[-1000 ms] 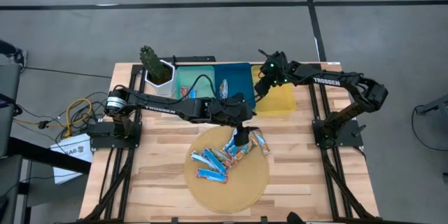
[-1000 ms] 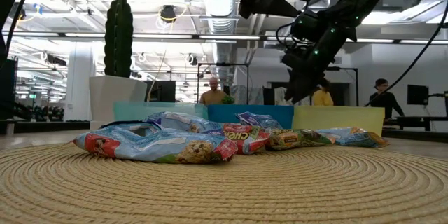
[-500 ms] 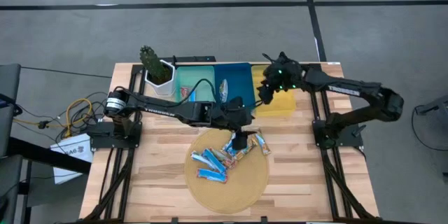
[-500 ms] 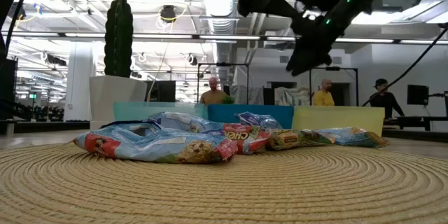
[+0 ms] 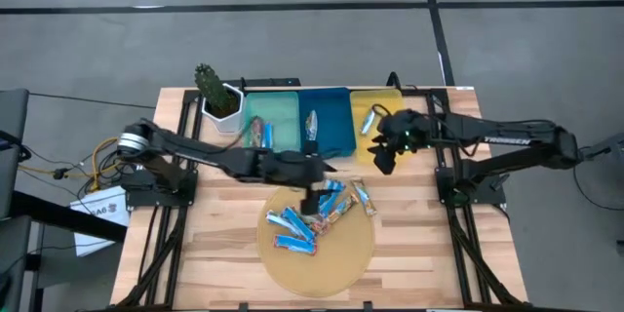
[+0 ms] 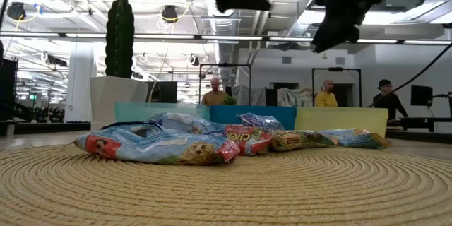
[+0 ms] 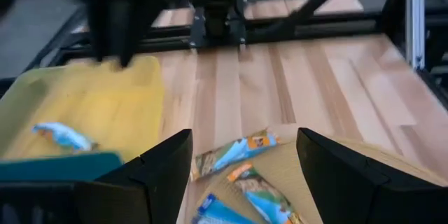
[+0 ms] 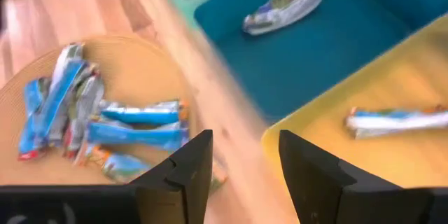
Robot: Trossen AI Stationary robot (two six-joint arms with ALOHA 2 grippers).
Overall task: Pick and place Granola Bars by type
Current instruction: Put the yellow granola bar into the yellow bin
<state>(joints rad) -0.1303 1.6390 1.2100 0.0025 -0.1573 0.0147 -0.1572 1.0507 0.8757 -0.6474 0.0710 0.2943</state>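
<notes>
Wooden worktop point(image 5: 429, 244) carries your Granola Bars point(image 5: 310, 216), heaped on the woven mat point(image 5: 331, 263). Left claw point(image 5: 310, 198) hangs wide over them, empty; draw it back to the left next. Right claw point(image 5: 383, 161), empty and parted, sits beside the yellow tray point(image 5: 392, 117).

You can read pale lettering along the right arm point(image 5: 507, 140) in the high view: it looks like TROSSEN, though the letters are small. In the low view, white letters "CHE" stand on the red wrapper of one granola bar point(image 6: 244, 138) in the heap on the woven mat point(image 6: 226, 191); the rest of the word is cut off by the bar in front. A sheet of paper point(image 5: 97, 210) on the floor beside the table point(image 5: 224, 253) carries dark print you cannot make out. Print on the other wrappers is too blurred to read.
</notes>
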